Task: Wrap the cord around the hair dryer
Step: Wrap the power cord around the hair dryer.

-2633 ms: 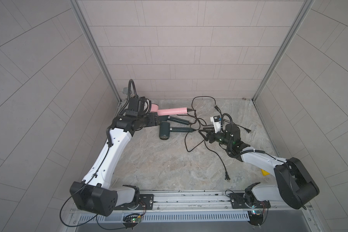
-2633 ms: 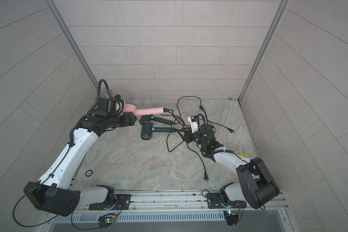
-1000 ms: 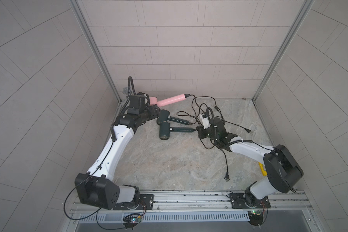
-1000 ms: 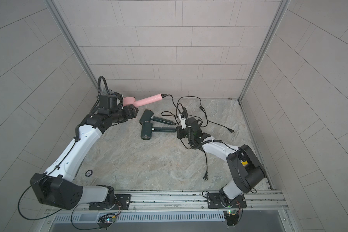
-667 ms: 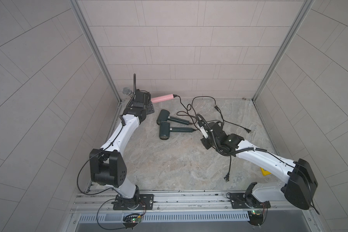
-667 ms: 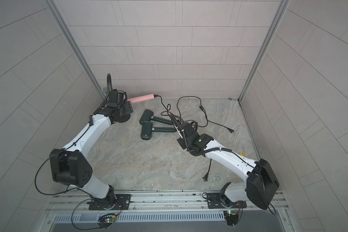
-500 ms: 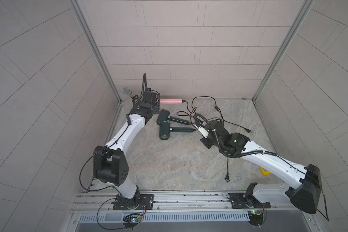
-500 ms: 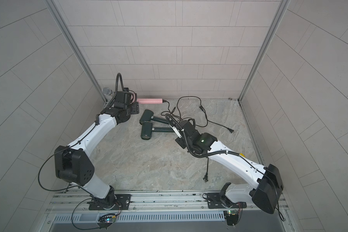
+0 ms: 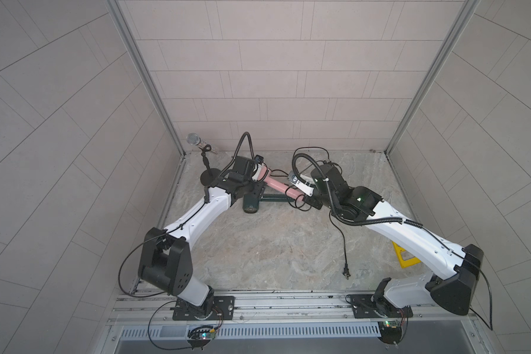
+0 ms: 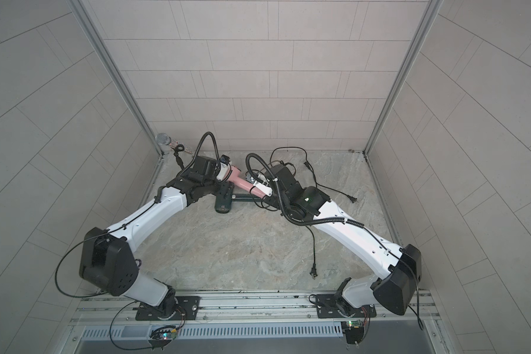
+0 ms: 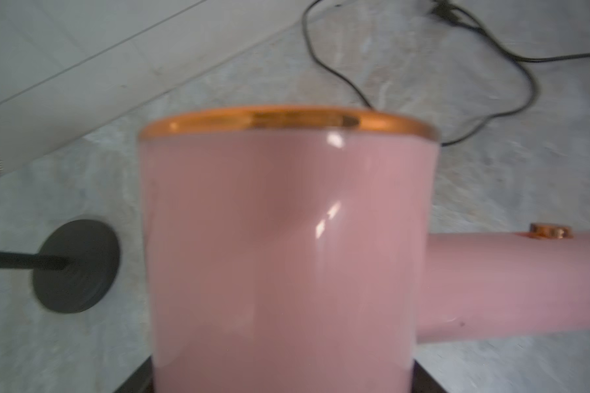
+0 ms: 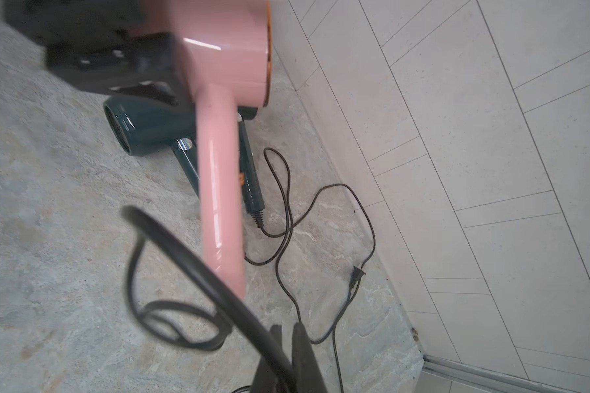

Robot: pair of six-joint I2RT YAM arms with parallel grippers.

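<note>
**A:** What's moved in the last half second?

**B:** The left arm has brought the pink hair dryer (image 9: 275, 183) down and away from the back wall. Its handle was level and now slants toward the right gripper (image 12: 286, 331), which has come up to the handle's end.

**A:** Count things, left to right.

**B:** One microphone (image 9: 193, 139) stands in the back left corner. There are three dryers: the pink one in the air, and two dark green hair dryers (image 12: 143, 132) (image 12: 251, 183) lying close together on the marbled tabletop (image 9: 273, 245) beneath it. One yellow object (image 9: 406, 260) is half hidden under the right arm.

**A:** And the grippers?

**B:** The left gripper (image 9: 258, 175) is clamped across the pink barrel, jaws part-way apart with the barrel between them. The right gripper is pinched fully together on the black cord (image 12: 184, 257). That cord crosses the end of the pink handle and hangs in a loop below it. I can't tell whether it goes right round. More cords lie tangled toward the back wall, and one plug (image 9: 346, 272) lies near the front.
</note>
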